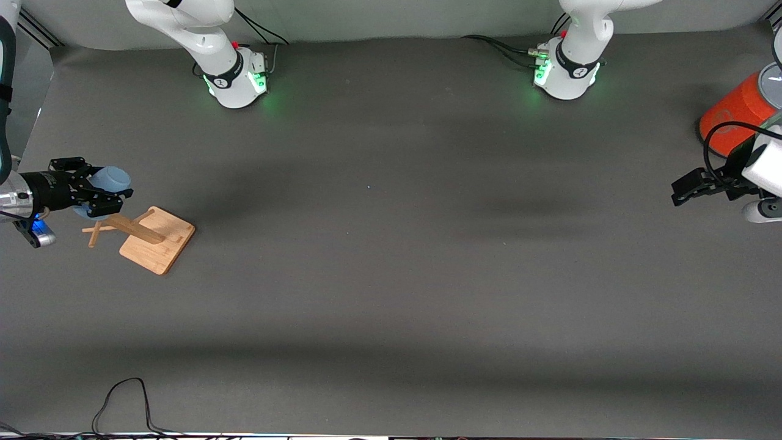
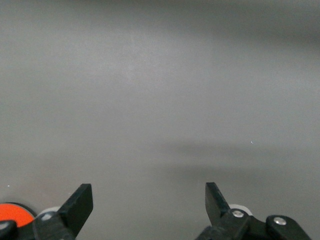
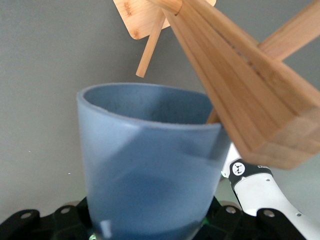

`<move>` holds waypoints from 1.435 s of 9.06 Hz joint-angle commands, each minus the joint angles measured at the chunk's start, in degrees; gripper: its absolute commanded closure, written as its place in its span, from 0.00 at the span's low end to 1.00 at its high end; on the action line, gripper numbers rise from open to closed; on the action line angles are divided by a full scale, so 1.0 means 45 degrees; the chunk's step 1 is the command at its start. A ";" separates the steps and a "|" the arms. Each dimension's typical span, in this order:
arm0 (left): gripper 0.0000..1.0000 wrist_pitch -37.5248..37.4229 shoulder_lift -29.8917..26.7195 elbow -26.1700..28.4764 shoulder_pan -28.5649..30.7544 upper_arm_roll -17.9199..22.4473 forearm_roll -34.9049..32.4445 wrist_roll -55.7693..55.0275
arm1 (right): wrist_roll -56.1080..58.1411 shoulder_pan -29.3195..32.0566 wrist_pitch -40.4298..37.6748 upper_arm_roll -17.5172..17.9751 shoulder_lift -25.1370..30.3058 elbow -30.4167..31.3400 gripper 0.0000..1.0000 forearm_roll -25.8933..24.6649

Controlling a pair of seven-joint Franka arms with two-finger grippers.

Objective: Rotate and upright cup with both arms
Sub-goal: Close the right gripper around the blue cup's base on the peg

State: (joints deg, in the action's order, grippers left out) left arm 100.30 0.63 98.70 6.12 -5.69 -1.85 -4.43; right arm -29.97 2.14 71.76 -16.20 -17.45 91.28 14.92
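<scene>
The pale-blue cup (image 1: 111, 179) hangs on a peg of a wooden stand, with my right gripper (image 1: 101, 194) closing on it near its base. The cup is tilted over the table at the right arm's end. In the right wrist view the cup (image 3: 150, 170) fills the middle, with its open mouth facing away from the gripper and close to a wooden post (image 3: 240, 95). My left gripper (image 1: 684, 188) is open and empty, over the table at the left arm's end. It also shows in the left wrist view (image 2: 148, 200), with bare table between its fingers.
A wooden stand with a square base (image 1: 157, 239) and a slanted post with pegs (image 1: 134, 229) holds the cup. A large orange canister (image 1: 736, 113) stands near the left gripper. A black cable (image 1: 122, 400) lies at the table edge nearest the camera.
</scene>
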 commanded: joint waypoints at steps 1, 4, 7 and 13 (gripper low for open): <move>0.00 0.0036 -0.0120 0.0117 -0.0169 0.0014 -0.0115 -0.0071 | 0.0022 -0.0026 -0.0574 -0.0053 0.0168 -0.0439 0.68 0.0354; 0.00 0.0112 -0.0179 0.0039 -0.0071 0.0053 -0.0116 -0.0012 | -0.0330 -0.0124 -0.1006 -0.0034 0.0382 -0.0617 0.70 0.0843; 0.00 0.0679 -0.0062 0.0000 0.0125 0.0112 -0.0136 -0.0031 | -0.1130 -0.0202 -0.1531 0.0064 0.0888 -0.0617 0.70 0.1642; 0.00 0.0426 -0.0374 -0.0117 0.0300 0.0385 0.0001 0.0319 | -0.3606 -0.1663 -0.1826 0.0084 0.1768 -0.0694 0.71 0.3166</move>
State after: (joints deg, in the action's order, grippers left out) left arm 102.64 -0.16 98.40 7.36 -3.97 -1.97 -4.08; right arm -41.86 -3.59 64.17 -15.52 -10.78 88.45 27.09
